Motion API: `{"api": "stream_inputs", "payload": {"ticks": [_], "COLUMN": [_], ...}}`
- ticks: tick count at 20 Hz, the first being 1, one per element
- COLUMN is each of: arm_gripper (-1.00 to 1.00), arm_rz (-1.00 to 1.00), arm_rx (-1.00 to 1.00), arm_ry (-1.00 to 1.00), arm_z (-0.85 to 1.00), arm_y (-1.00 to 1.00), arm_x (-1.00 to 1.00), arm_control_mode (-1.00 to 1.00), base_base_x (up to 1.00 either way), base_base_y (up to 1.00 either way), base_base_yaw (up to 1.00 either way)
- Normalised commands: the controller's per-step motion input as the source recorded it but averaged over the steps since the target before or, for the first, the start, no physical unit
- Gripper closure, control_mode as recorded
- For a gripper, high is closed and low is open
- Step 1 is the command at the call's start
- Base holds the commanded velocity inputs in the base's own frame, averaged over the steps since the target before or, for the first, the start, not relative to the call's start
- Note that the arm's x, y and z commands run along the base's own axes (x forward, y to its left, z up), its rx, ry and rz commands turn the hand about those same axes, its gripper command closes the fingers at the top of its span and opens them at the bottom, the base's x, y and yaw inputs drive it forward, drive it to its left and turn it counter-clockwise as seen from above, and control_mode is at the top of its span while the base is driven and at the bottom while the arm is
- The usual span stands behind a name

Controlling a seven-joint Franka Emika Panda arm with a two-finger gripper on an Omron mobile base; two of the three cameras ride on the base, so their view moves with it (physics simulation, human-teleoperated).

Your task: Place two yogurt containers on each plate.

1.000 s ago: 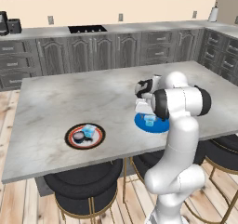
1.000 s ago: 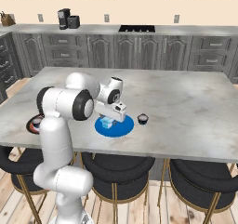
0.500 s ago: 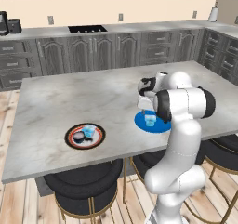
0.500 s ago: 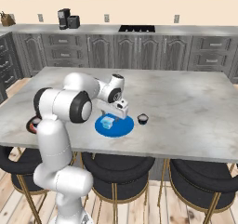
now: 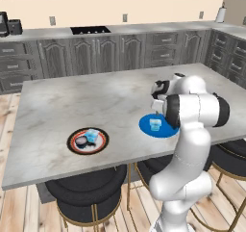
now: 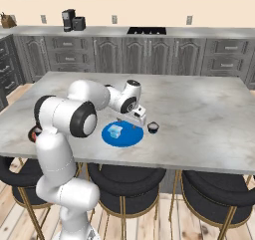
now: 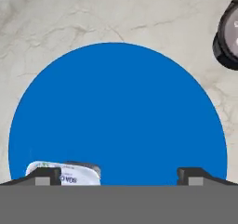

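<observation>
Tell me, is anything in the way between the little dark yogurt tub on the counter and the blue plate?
Nothing visible. The dark yogurt tub sits on bare counter just beside the blue plate. The open gripper hovers above the plate.

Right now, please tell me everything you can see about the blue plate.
The blue plate is a flat round disc, plain bright blue, smooth and matte. It lies flat on the grey marbled counter near its front edge. One pale blue tub sits on it, off-centre. A dark tub stands on the counter just beside the plate, not on it. The open claw hovers above the plate.
</observation>
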Motion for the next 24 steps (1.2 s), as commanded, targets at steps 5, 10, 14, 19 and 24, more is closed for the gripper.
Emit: {"api": "stream_inputs", "payload": {"ticks": [5,10,14,19,24], "arm_gripper": [-1.00,-1.00,-1.00,-1.00,-1.00], "arm_rz": [0.12,0.02,0.03,0.00,0.04], "arm_rx": [-0.10,-0.09,-0.01,0.00,0.00], "arm_ry": [-0.06,0.00,0.03,0.03,0.06], "arm_z": [0.16,0.14,-0.01,-0.02,-0.08], "arm_y": [-0.73,-0.67,-0.41,-0.28,-0.13], "arm_x": [-0.24,0.03,0.24,0.34,0.40], "arm_control_mode": [-1.00,-1.00,-1.00,-1.00,-1.00], "base_base_x": [0.00,0.00,0.00,0.00,0.00], "base_base_y": [0.00,0.00,0.00,0.00,0.00], "base_base_yaw": [0.00,0.00,0.00,0.00,0.00]}}
